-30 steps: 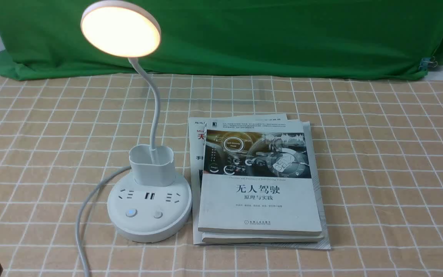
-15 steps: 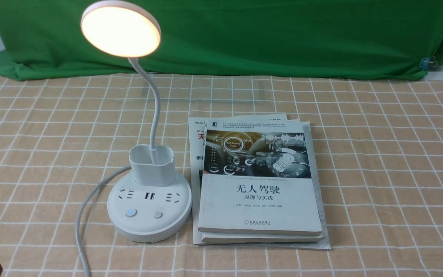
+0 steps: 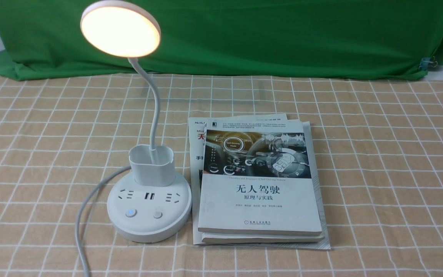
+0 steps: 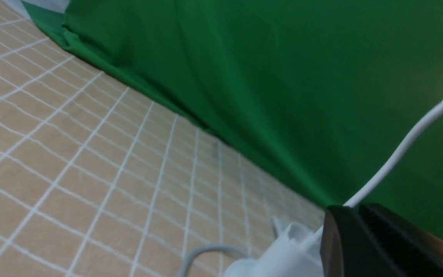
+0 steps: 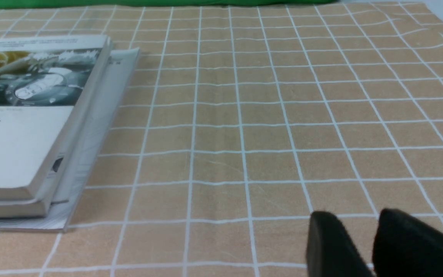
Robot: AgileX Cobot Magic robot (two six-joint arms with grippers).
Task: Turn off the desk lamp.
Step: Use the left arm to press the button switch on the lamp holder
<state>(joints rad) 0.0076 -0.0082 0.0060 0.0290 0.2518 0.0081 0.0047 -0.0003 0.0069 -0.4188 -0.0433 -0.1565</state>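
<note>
The white desk lamp (image 3: 148,215) stands left of centre with its round head (image 3: 120,29) glowing. Its round base carries sockets and two buttons: the left button (image 3: 130,212) glows blue, the right button (image 3: 157,214) is plain. In the left wrist view my left gripper (image 4: 360,207) hovers well short of the lamp's cup holder (image 4: 294,238) and thin neck (image 4: 398,150); no gap shows between its fingers. My right gripper (image 5: 358,213) hangs low over bare cloth, fingers a little apart and holding nothing. Neither gripper shows clearly in the front view.
A stack of books (image 3: 260,184) lies directly right of the lamp base. The lamp's grey cable (image 3: 87,207) curls off to the near left. A green backdrop cloth (image 3: 244,34) closes the far side. The table wears a tan checked cloth (image 3: 379,173).
The dark left gripper tip that sat in the front view's bottom-left corner has moved out of that corner. The lamp stays lit and the books have not moved.
</note>
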